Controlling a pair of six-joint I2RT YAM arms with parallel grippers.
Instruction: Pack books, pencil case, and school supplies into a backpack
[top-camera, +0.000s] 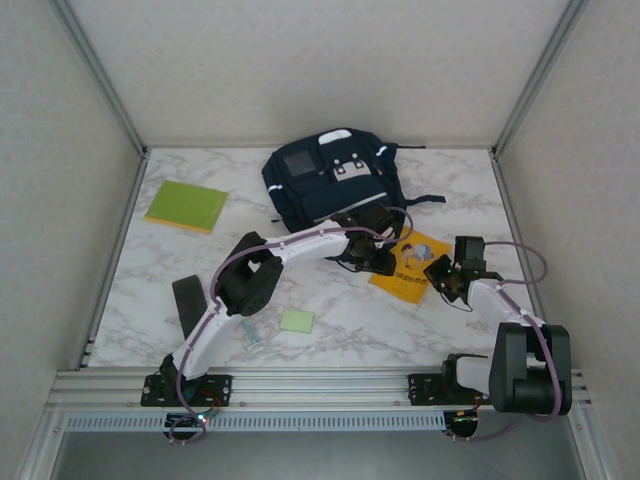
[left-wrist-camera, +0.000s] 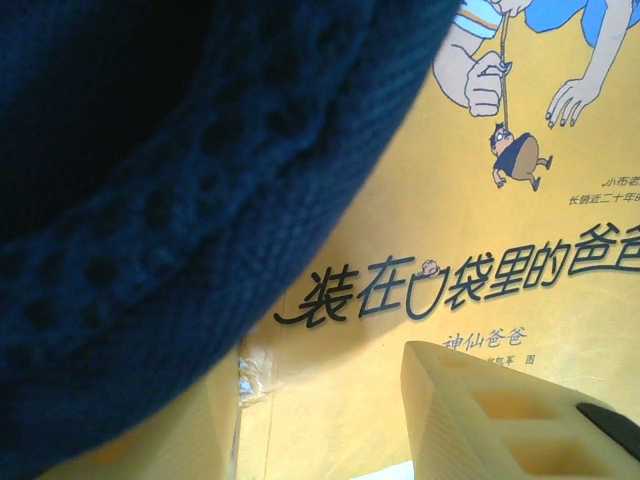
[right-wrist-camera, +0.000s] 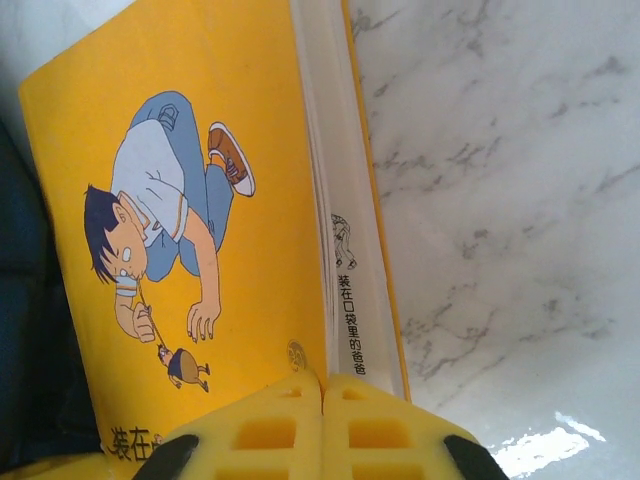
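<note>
Orange-yellow picture book with dark print lies on the white marbled table, its far edge touching the large navy-blue backpack. Right gripper: yellow fingers pressed together at the book's page edge; a pinch on it can't be made out. Left gripper: jaws apart above the cover, navy fabric draped over one finger.
</note>
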